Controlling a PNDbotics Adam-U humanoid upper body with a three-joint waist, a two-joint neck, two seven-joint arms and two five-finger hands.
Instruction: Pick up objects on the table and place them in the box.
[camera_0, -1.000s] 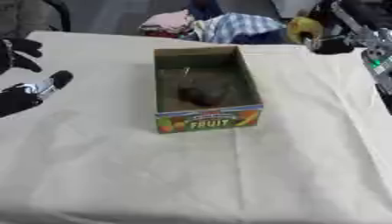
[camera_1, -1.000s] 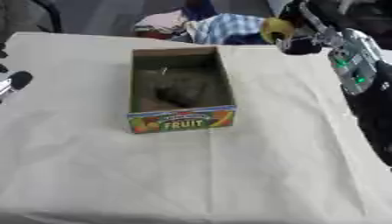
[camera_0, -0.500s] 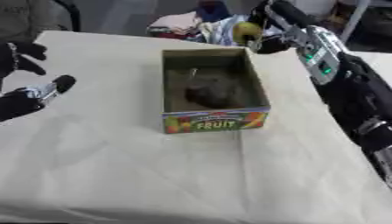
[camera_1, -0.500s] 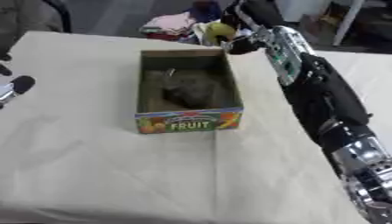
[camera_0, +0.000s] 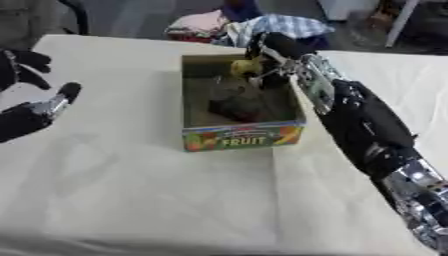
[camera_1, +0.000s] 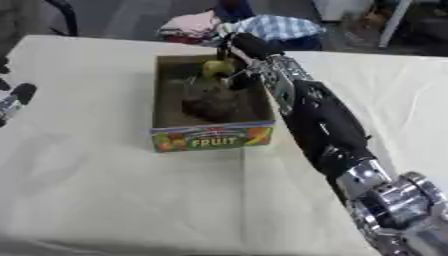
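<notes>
The right hand (camera_0: 267, 52) reaches over the far end of the box (camera_0: 241, 136), its fingers curled around a small yellow object (camera_0: 246, 66); blur hides what that is. A dark lump (camera_0: 234, 102) lies inside the box, shape unclear. The left hand (camera_0: 28, 112) is cut off at the left edge, fingers relaxed and holding nothing. Bare counter (camera_0: 175, 200) spreads near the box; clothes (camera_1: 262, 27) are heaped beyond the far edge.

Cream cloth-covered surface (camera_0: 131, 190); beyond its far edge, a heap of clothes (camera_0: 254, 25), plaid and pink.
</notes>
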